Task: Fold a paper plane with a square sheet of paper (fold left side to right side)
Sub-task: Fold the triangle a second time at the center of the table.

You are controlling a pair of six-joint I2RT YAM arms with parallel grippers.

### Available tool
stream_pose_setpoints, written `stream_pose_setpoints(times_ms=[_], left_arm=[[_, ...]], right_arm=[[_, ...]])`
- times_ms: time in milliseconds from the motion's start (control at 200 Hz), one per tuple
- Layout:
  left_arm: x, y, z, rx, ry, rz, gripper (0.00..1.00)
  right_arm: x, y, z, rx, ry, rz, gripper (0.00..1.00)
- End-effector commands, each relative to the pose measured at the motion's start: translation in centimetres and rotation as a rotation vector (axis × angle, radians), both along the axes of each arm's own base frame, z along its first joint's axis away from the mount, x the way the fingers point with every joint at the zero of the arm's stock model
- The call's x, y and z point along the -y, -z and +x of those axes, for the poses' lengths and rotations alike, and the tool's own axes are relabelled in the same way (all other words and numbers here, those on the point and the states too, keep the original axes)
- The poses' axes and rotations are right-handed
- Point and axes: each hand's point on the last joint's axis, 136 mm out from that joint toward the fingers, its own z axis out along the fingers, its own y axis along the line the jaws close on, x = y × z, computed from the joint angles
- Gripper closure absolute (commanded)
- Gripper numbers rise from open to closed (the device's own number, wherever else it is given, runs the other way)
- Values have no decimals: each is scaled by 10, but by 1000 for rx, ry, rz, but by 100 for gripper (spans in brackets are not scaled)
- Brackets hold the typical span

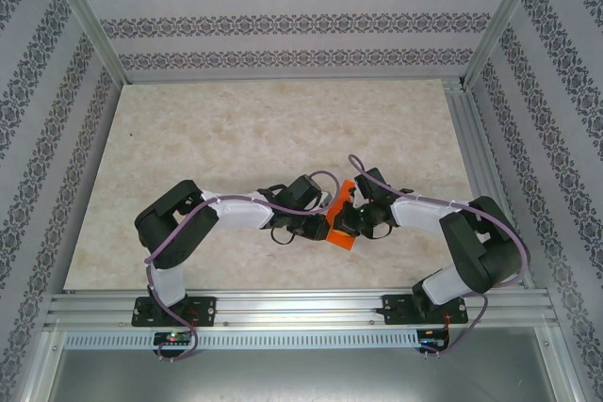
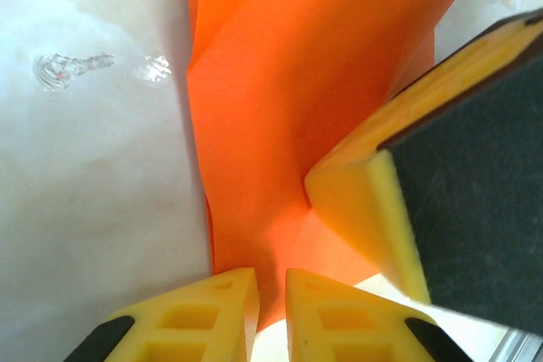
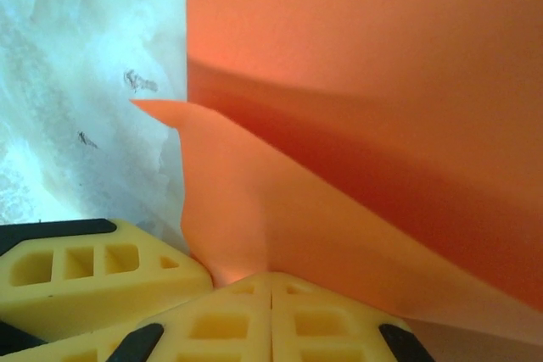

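Item: orange sheet of paper, creased and folded over, near the middle of the table, toward its near edge.
My left gripper: fingers nearly together, over the sheet's edge.
My right gripper: fingers pressed together on the same sheet, just beside the left.

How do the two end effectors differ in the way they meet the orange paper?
The right end effector is shut tight on the orange paper; the left end effector shows a slim gap with paper in it. The left reaches in from the left, the right from the right. Both are yellow.
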Motion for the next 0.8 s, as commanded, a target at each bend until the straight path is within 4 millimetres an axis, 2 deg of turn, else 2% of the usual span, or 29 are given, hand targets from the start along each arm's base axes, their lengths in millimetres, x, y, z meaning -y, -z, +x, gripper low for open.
stream_pose_setpoints(times_ms=[0,605,794], left_arm=[[-31,41,-12,-39,-22,143,80],[-34,46,-14,-49,-26,150,80],[-33,43,-13,-45,-25,143,80]], right_arm=[[16,-1,10,34,17,-58,93],[83,11,9,-10,100,-199,93],[94,-3,19,20,121,-214,92]])
